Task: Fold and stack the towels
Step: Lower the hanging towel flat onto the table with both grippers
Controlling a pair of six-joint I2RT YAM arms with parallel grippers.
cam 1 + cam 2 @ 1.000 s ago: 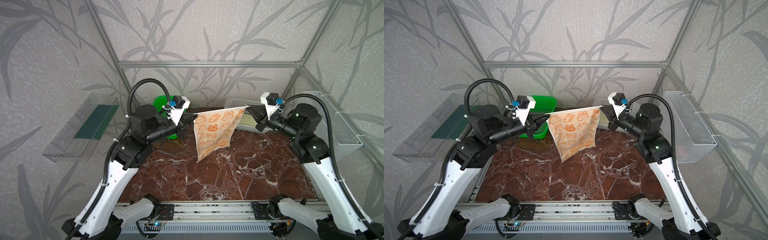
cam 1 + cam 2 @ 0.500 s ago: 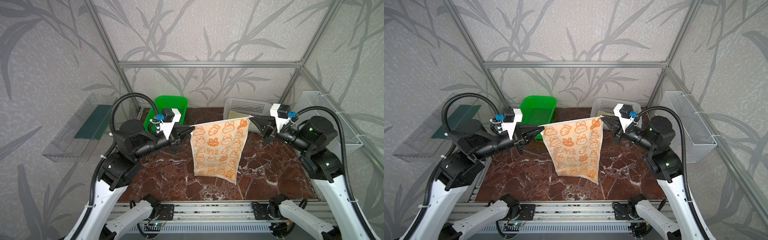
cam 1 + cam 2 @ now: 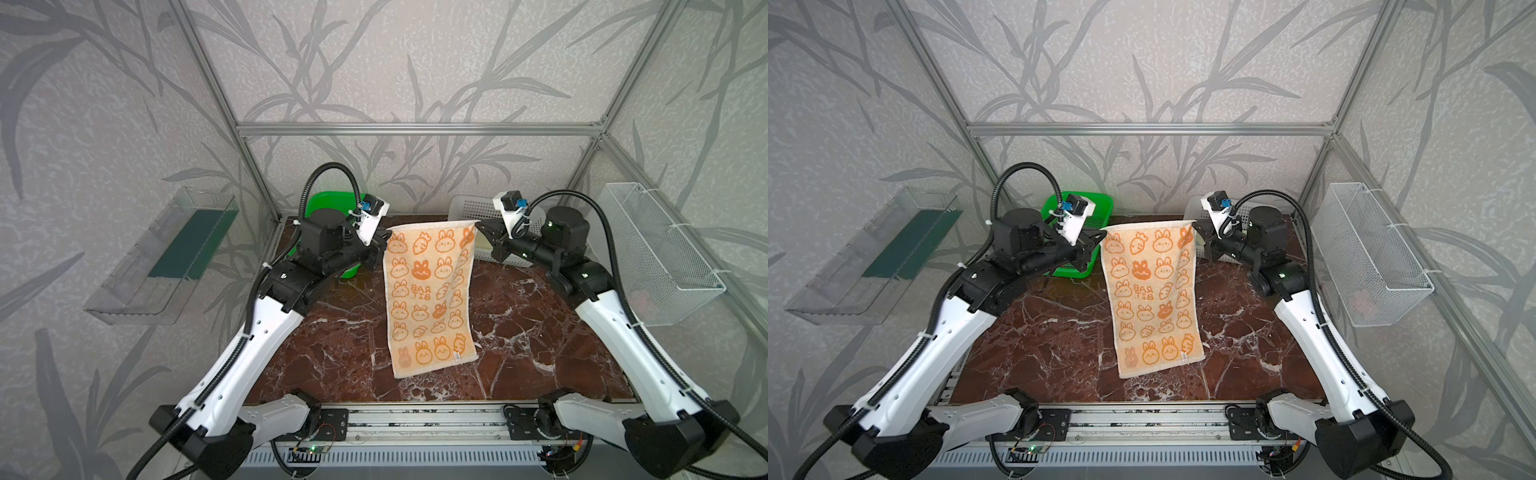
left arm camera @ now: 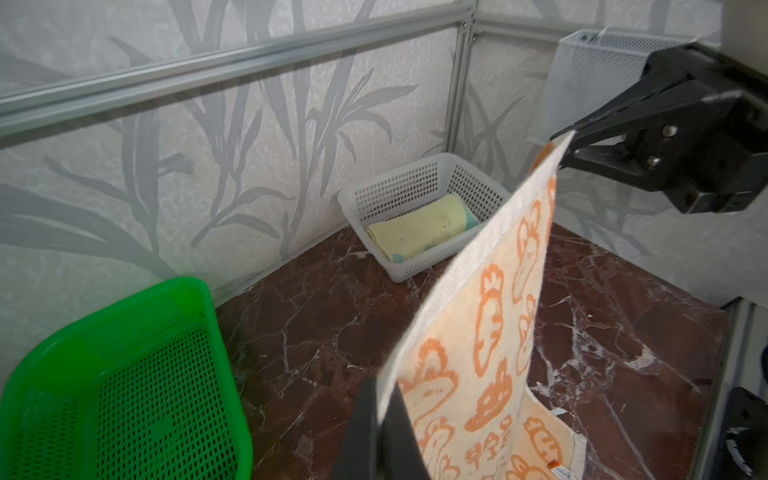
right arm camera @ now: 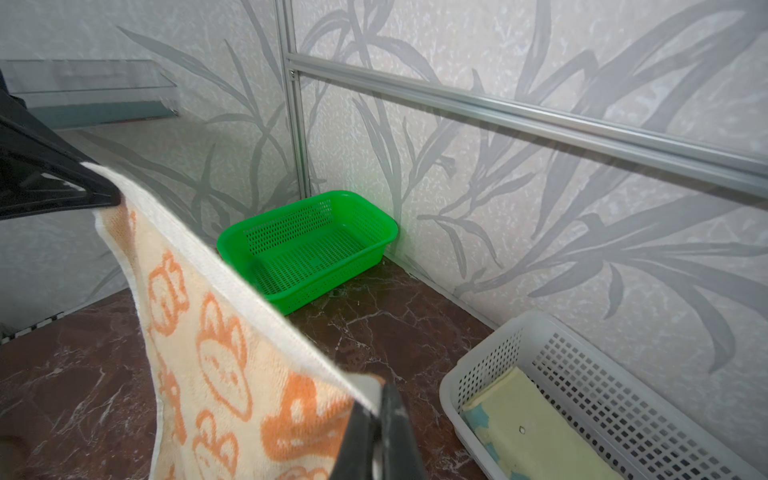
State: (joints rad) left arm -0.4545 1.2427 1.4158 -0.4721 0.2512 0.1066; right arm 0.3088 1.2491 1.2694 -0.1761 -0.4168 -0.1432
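Observation:
The orange-cream towel point(image 3: 428, 299) point(image 3: 1152, 299) with small rabbit faces hangs spread between both grippers. Its top edge is taut, and its lower end lies on the marble table point(image 3: 540, 332) toward the front. My left gripper point(image 3: 384, 241) point(image 4: 380, 399) is shut on the top left corner. My right gripper point(image 3: 478, 226) point(image 5: 376, 399) is shut on the top right corner. A folded pale yellow towel point(image 4: 419, 230) point(image 5: 536, 432) lies in the white basket point(image 4: 374, 187) point(image 5: 582, 340), with a teal edge showing under it.
A green basket point(image 3: 328, 199) point(image 5: 311, 249) stands at the back left behind my left arm, with nothing in it. The white basket point(image 3: 469, 208) stands at the back right. A wire basket point(image 3: 660, 257) hangs on the right wall and a clear shelf point(image 3: 166, 257) on the left wall.
Both grippers swung forward with the towel, then back toward the rear. The towel went from bunched and swinging to hanging flat, its lower end now on the table.

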